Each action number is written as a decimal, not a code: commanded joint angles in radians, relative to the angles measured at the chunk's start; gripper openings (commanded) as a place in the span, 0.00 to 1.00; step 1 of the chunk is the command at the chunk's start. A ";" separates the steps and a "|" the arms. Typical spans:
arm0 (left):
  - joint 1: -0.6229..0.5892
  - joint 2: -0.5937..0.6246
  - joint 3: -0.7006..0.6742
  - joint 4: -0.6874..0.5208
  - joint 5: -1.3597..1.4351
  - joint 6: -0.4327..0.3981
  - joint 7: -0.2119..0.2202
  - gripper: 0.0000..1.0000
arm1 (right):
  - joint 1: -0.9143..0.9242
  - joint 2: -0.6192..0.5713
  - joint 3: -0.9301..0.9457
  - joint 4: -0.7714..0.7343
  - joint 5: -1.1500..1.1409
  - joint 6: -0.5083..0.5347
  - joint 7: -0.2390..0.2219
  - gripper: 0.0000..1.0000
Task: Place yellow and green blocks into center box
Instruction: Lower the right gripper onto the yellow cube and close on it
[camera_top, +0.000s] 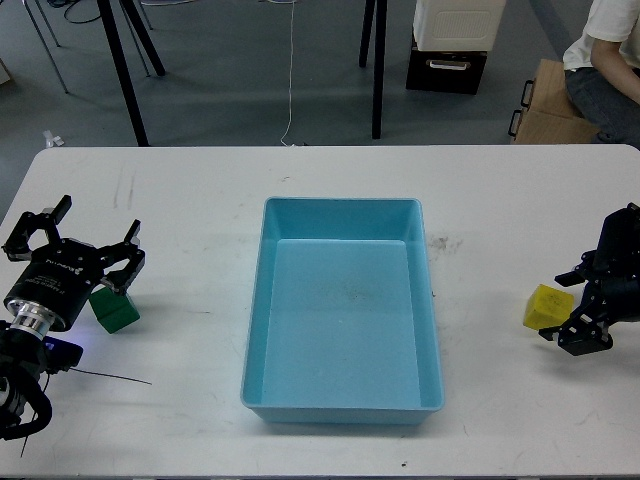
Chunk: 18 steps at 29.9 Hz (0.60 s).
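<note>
A yellow block (546, 306) lies on the white table (200, 200) at the right. My right gripper (568, 308) is open just right of it, with one finger (572, 277) above the block's right edge and one below. A green block (115, 312) lies at the left, partly hidden by my left gripper (88, 243). That gripper is open, with its near finger (127, 262) over the block's top. The blue box (342, 396) stands empty in the middle of the table.
Beyond the table's far edge are black stand legs (378, 70), a white and black case (452, 40), cardboard boxes (545, 105) and a seated person (605, 55). A thin black wire (115, 377) lies by my left arm.
</note>
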 joint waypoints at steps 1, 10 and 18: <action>0.000 0.000 -0.001 0.000 0.000 0.000 0.000 1.00 | -0.015 0.021 0.000 -0.022 0.001 0.000 0.000 0.96; 0.000 0.000 0.001 0.000 0.000 0.000 0.000 1.00 | -0.042 0.055 0.001 -0.046 0.001 -0.015 0.000 0.87; 0.000 0.000 0.001 0.000 -0.002 0.000 0.000 1.00 | -0.041 0.058 -0.003 -0.046 -0.005 -0.071 0.000 0.73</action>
